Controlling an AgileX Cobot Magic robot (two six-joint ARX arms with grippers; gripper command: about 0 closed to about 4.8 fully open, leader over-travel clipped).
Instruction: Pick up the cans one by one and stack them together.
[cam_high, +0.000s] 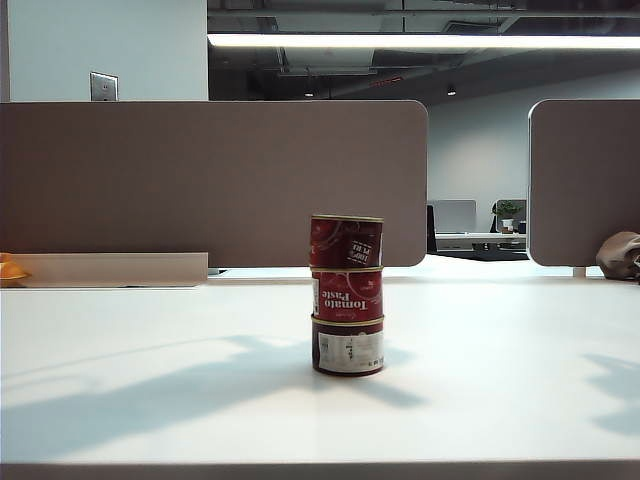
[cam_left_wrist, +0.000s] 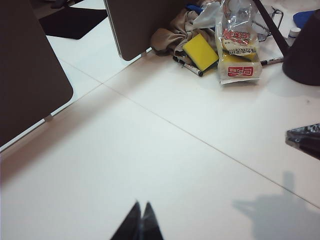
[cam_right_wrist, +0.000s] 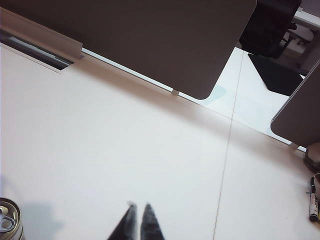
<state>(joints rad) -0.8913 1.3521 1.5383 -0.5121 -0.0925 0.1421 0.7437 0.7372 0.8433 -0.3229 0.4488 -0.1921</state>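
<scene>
Fingertips of the left gripper (cam_left_wrist: 141, 222) are seen pressed together, nothing held, over bare table (cam_left_wrist: 165, 165); a snack bag (cam_left_wrist: 238, 47) is caught only by that wrist view. The right gripper (cam_right_wrist: 137, 220) is nearly closed, empty, with a can lid (cam_right_wrist: 9, 219) at nine o'clock. Three cans (cam_high: 347, 296) are stacked upright at table centre in the exterior view.

Three cans (cam_high: 347, 296) stacked in one column on bench (cam_high: 150, 400), near middle; partition panel (cam_high: 210, 180) placed behind stack.
</scene>
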